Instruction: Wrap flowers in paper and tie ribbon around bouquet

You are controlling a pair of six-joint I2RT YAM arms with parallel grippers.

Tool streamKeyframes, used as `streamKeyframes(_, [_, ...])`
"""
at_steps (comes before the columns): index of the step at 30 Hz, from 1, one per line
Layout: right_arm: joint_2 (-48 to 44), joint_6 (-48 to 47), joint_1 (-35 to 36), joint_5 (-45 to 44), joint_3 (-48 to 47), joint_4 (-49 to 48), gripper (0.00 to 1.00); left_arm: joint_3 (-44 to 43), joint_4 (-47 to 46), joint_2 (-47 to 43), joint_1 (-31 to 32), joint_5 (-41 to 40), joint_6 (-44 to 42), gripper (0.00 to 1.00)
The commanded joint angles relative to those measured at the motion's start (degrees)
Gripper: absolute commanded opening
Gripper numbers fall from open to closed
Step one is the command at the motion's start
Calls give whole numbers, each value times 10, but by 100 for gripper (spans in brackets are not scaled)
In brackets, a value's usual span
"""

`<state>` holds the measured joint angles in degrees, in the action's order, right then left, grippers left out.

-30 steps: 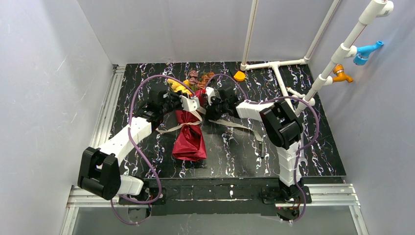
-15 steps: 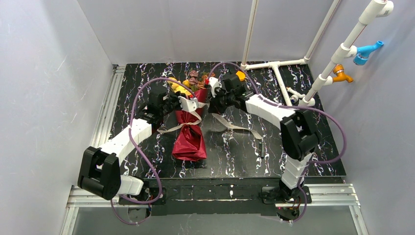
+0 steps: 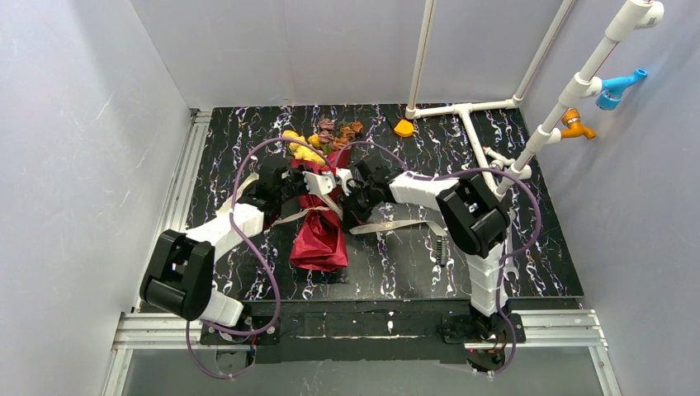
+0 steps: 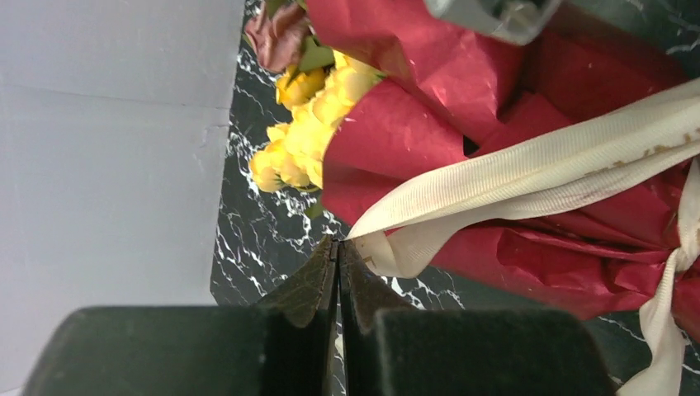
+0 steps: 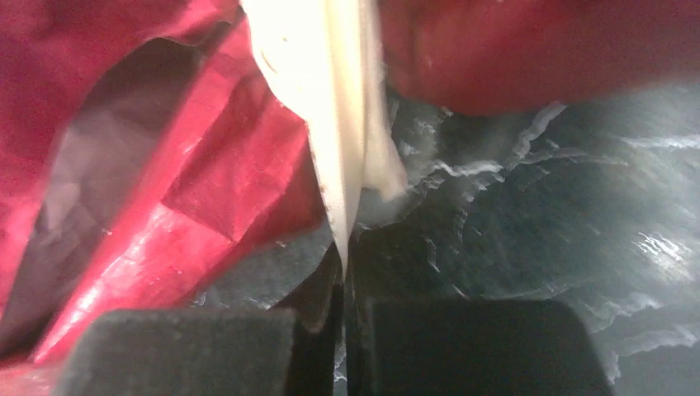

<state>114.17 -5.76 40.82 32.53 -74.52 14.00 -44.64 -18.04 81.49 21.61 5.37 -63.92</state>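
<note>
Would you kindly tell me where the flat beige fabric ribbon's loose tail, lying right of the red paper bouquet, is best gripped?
Probably pinch the flat beige fabric ribbon's tail mid-length, straight down from above, jaws across its narrow width: it lies flat on the black marbled table, apart from the red paper bouquet.

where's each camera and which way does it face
Top external: above and behind the bases, looking down at the table and bouquet; left arm and right arm show.
Left wrist: on the left arm, facing ribbon and yellow flowers past the left pincer.
Right wrist: on the right arm, facing ribbon and red paper past the right pincer.
Shared: ribbon on red paper, both wrist views.
</note>
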Motion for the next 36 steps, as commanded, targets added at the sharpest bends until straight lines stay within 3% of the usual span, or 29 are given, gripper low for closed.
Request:
streamKeyframes(1, [37, -2, -5, 6, -45, 74, 1, 5, -38, 6, -7, -17, 7, 0])
streamKeyframes(7, [9, 7, -5, -20, -32, 48, 2, 12, -40, 6, -13, -27, 5, 0])
streamKeyframes(11, [2, 14, -5, -26, -39, 49, 22, 13, -41, 3, -15, -35, 14, 0])
streamKeyframes(16, [-5, 19, -5, -19, -43, 54, 39, 14, -41, 6, -16, -55, 21, 0])
streamKeyframes(24, [-21, 12, -5, -23, -64, 96, 47, 31, -41, -5, -21, -91, 41, 45])
streamKeyframes(28, [-31, 16, -5, -21, -68, 101, 51, 44, -40, -19, -21, -100, 50, 52])
streamKeyframes(36, [-49, 20, -5, -15, -81, 112, 56, 57, -1, -94, -21, -127, 99, 77])
